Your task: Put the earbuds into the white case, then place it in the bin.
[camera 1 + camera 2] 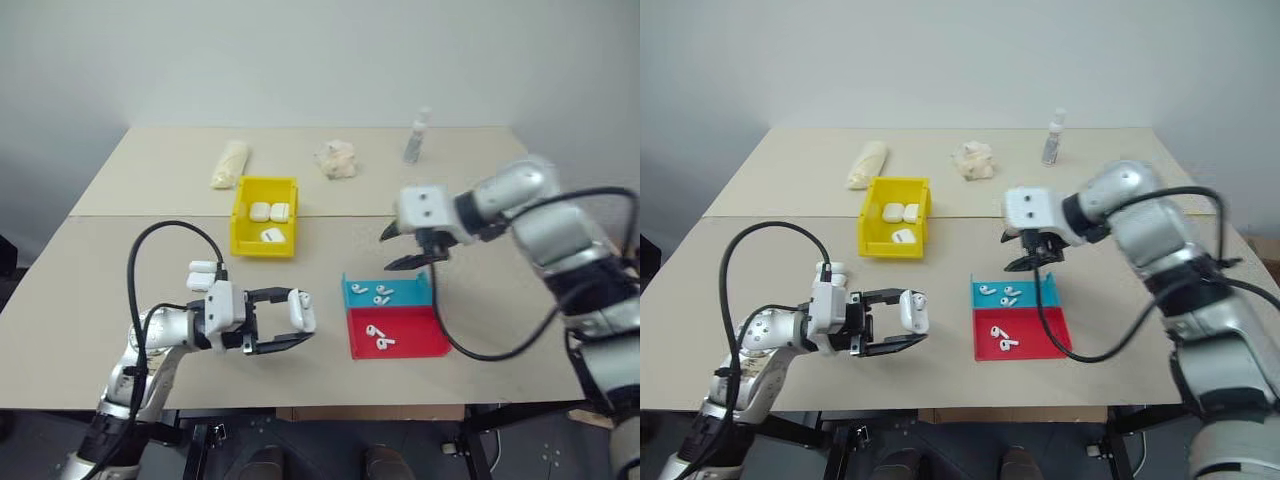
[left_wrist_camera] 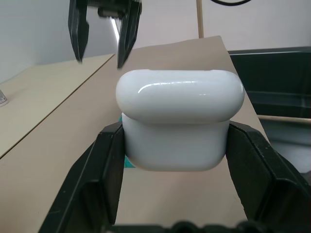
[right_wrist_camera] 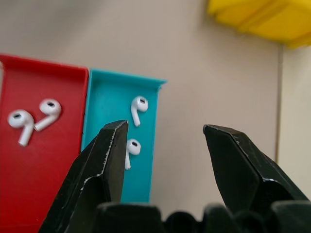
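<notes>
So your left gripper (image 1: pixel 303 325) is clamped on the white case (image 1: pixel 301 309), one black finger on each side of it, lid open, and it's holding the case up over the near part of the desk (image 1: pixel 150 180), gripper lying roughly level and pointing toward the trays. In the left wrist view you can see the case (image 2: pixel 180 121) sitting snug between the two fingers (image 2: pixel 109 170).

Your right gripper (image 1: pixel 400 248) has its fingers spread apart with nothing between them. It's angled down over the desk just behind the blue tray (image 1: pixel 357 291), not touching it as far as I can tell. The right wrist view shows the gap between the fingers (image 3: pixel 104 160) opening onto the blue tray's edge and bare desk.

The earbuds (image 3: pixel 138 104) are loose in the trays: a few in the blue tray, and two more earbuds (image 1: pixel 379 337) in the red tray (image 1: pixel 420 340), which sits right against the blue one on the side nearer you. One more is in the case you're holding.

The bin (image 1: pixel 240 225) is further back, left of the trays, and it has three white cases (image 1: pixel 268 212) lying in it, two side by side at the back and one nearer the front. Behind all that there's a pale bag (image 1: pixel 229 164), a crumpled wad (image 1: pixel 336 159) and a small bottle (image 1: pixel 416 136) toward the far edge.
</notes>
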Robot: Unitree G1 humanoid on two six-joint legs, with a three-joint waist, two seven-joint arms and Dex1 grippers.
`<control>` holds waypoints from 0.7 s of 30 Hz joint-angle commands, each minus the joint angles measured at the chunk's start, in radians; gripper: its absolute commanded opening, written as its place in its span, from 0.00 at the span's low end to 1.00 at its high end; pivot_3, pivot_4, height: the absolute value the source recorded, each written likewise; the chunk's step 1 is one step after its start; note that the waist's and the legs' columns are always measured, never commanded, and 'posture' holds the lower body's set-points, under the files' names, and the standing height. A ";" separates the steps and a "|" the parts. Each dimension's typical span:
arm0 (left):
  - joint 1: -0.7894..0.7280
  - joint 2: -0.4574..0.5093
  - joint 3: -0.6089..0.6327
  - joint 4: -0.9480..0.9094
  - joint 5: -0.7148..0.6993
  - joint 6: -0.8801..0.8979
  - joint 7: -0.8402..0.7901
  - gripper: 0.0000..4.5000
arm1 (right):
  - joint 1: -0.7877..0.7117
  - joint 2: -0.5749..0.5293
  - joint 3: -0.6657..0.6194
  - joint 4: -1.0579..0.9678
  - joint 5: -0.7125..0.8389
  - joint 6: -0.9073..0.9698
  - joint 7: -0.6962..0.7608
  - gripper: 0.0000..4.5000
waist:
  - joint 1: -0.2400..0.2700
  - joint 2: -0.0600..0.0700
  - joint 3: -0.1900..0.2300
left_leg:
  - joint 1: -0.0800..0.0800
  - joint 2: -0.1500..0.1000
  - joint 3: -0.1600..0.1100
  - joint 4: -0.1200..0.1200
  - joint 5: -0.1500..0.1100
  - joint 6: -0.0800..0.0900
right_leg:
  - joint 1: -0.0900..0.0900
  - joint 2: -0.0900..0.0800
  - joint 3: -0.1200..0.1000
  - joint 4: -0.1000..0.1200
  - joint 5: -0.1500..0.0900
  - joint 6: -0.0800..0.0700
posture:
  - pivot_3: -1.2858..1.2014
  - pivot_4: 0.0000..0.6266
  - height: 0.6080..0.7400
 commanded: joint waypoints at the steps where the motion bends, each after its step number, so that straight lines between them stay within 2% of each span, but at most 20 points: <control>1: 0.035 0.008 -0.005 -0.068 0.004 -0.002 0.020 0.62 | -0.045 0.030 0.028 0.116 -0.088 -0.095 0.017 0.66 | 0.001 0.000 0.000 | -0.002 0.000 0.000 0.000 0.000 -0.001 | -0.003 0.000 0.000 0.002 0.000 0.000 | 0.52 0.24 1.00; 5: 0.071 0.016 -0.003 -0.098 -0.003 0.001 0.027 0.62 | -0.054 0.070 0.039 0.195 -0.142 -0.148 0.020 0.66 | -0.001 0.000 0.000 | -0.009 -0.001 0.001 0.000 0.006 -0.010 | -0.012 -0.001 0.001 0.006 0.000 0.000 | 0.52 0.24 1.00; 13: 0.077 0.014 -0.004 -0.103 0.000 -0.003 0.051 0.62 | -0.027 0.119 0.030 0.257 -0.196 -0.197 0.007 0.66 | -0.004 0.000 0.000 | -0.007 0.000 0.001 0.000 0.004 -0.007 | -0.010 0.000 0.001 0.006 0.000 0.000 | 0.52 0.24 1.00; 16: 0.072 0.016 -0.005 -0.103 -0.003 0.001 0.051 0.62 | -0.018 0.123 0.020 0.253 -0.199 -0.206 0.008 0.54 | -0.005 0.000 0.000 | -0.007 0.000 0.001 0.000 0.004 -0.007 | -0.010 0.000 0.001 0.006 0.000 0.000 | 0.52 0.24 1.00; 21: 0.065 0.019 -0.008 -0.094 -0.002 0.002 0.047 0.62 | -0.011 0.131 0.013 0.253 -0.210 -0.203 0.004 0.54 | -0.005 0.000 0.000 | -0.007 0.000 0.001 0.000 0.004 -0.007 | -0.010 0.000 0.001 0.006 0.000 0.000 | 0.52 0.24 1.00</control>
